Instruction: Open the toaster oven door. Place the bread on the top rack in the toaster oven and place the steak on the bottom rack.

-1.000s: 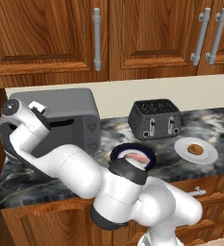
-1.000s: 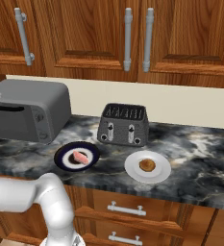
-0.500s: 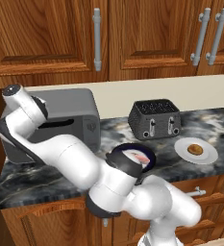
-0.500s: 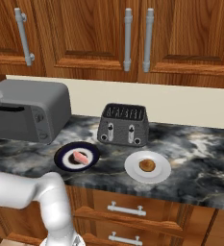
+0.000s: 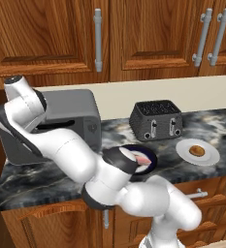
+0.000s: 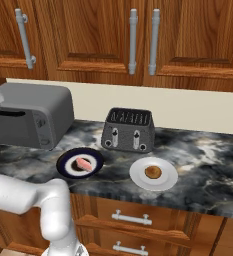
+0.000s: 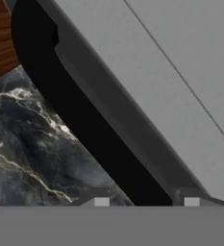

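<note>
The toaster oven [image 5: 66, 123] stood at the left end of the counter [image 6: 198, 165], against the back wall, its toaster oven door [image 6: 13, 131] closed and upright, with the long bar handle running along the upper part of the dark front. The white arm reached across from the front edge of the counter to the oven's upper left corner, and in the hand view the camera looked slantwise along the oven's light-grey top [image 7: 180, 81] and the dark band of its front, with marbled counter beside it. The gripper [image 7: 146, 202] showed there as two small tips at the bottom of the view, set apart from each other with the dark edge of the oven running between them (whether they touched it I could not tell).

The steak [image 6: 84, 164] lay on a dark blue plate [image 6: 68, 170] near the front edge of the counter, just in front of the oven's right corner. The bread [image 6: 152, 172] sat in the middle of a white plate [image 6: 138, 179] further right, also near the front edge. A black toaster [image 6: 128, 130] stood behind the two plates, towards the back of the counter.
</note>
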